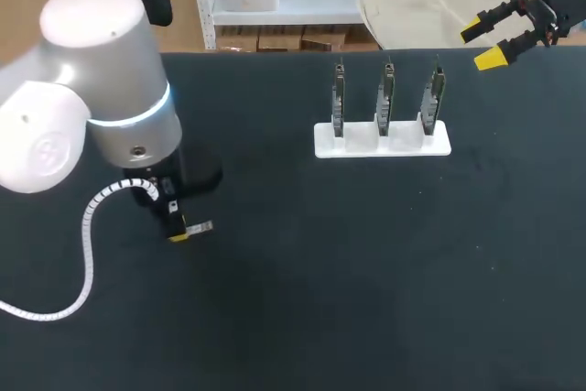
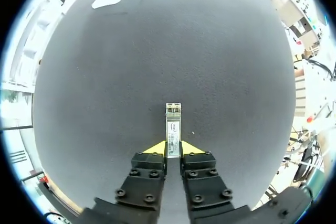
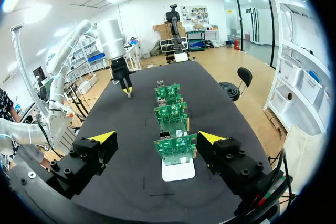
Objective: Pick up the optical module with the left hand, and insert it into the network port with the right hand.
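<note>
Black table (image 1: 366, 272), two arms. Left gripper (image 2: 173, 149) clenched on optical module (image 2: 173, 121): yellow tips pinch rear end from both sides, metal nose projects ahead. Module low over table's left part; contact with surface not discernible. Right gripper (image 3: 156, 137) released, fingers wide, facing row of three upright port boards (image 1: 386, 96) on white stand (image 1: 383, 142), apart from it. Module judged light, rigid, smooth-sided: hold flat flanks, leave connector end free.

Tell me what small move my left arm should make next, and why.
Probably lift straight up: the left gripper is shut on one end of the optical module, low over the table, while the right gripper hangs open far off past the circuit boards, so raising it comes before any handover.
</note>
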